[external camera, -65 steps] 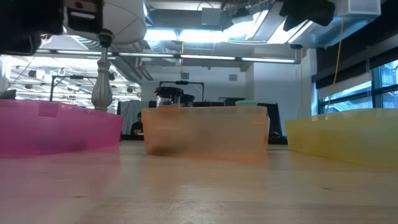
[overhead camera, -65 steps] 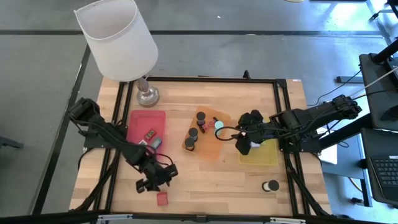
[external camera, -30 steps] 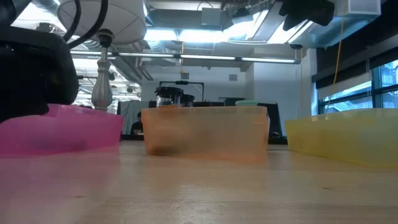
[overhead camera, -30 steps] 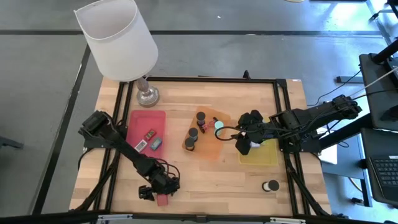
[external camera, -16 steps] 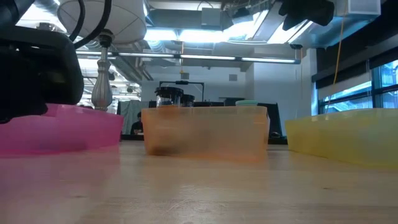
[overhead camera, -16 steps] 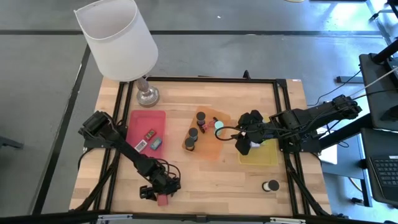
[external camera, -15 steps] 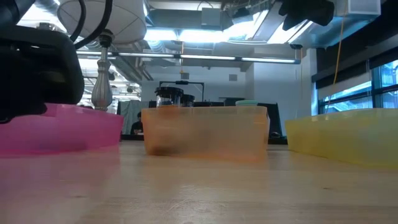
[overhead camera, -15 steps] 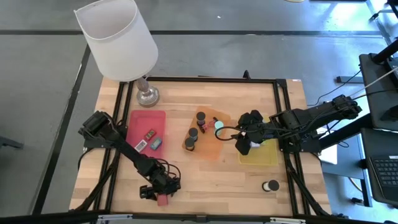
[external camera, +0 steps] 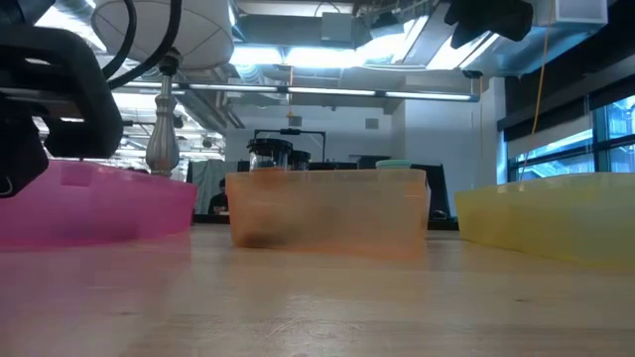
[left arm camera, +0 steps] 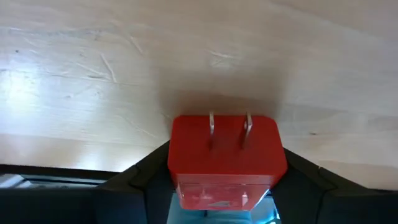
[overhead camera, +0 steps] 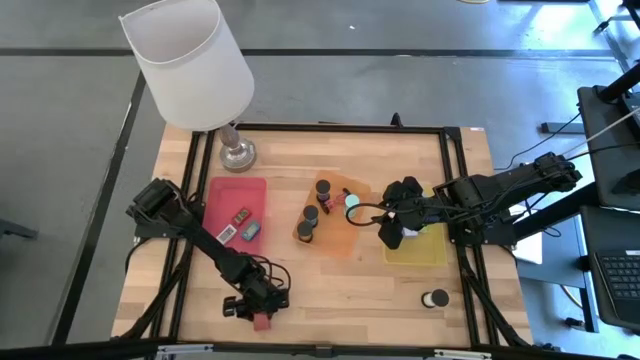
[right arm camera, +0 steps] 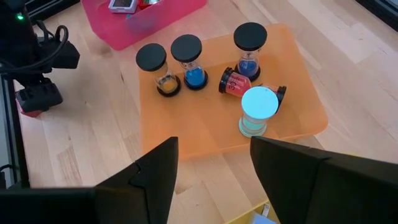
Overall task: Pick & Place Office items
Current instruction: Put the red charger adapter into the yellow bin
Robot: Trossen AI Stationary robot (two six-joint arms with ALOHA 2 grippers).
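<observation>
Gripping a red plastic block with two metal prongs [left arm camera: 226,155], the left gripper [overhead camera: 256,306] sits low at the near edge of the pale wooden table [overhead camera: 340,285], fingers [left arm camera: 134,180] pressed on both of the block's sides; only the left wrist view shows the prongs, while from overhead the block [overhead camera: 262,321] is a small red patch under the gripper. Well to its right, the right gripper [overhead camera: 393,230] hovers with fingers [right arm camera: 155,174] spread apart beside the orange flat plastic tray [right arm camera: 292,118] of black-capped hourglass timers [right arm camera: 186,62] and a teal-capped one [right arm camera: 258,109]. Level across the table, a ceiling-lit room shows.
</observation>
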